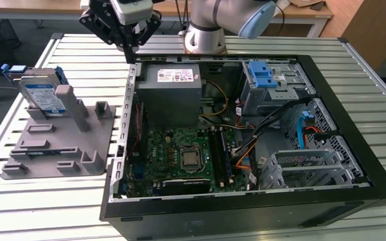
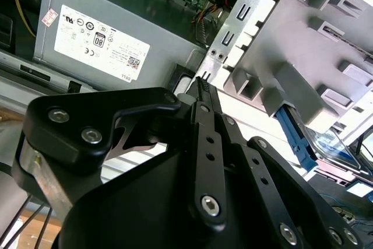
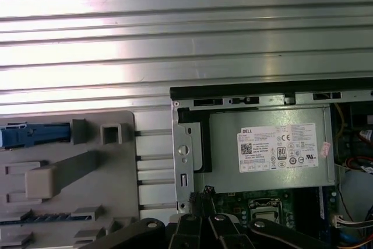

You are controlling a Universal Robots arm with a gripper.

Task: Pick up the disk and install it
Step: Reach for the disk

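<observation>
Case [image 1: 247,217] nearest, lying on its side with the panel off, leaving the inside reachable from above. Just beside it, on the exterior view's left, grey stand [image 1: 52,145]: props the disk [image 1: 42,93] upright on edge in a slot, probably to offer a clean pinch from above. Farther back, gripper [image 1: 130,46]: hangs over the case's rear corner, fingers [image 2: 202,94] pressed together on nothing, well apart from the disk.

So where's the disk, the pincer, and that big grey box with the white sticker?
disk [image 1: 40,95]: exterior view, on its labelled face.
pincer [image 1: 131,46]: exterior view, at the tip, between its black fingertips.
grey box [image 1: 173,93]: exterior view, on its plain grey face.
</observation>
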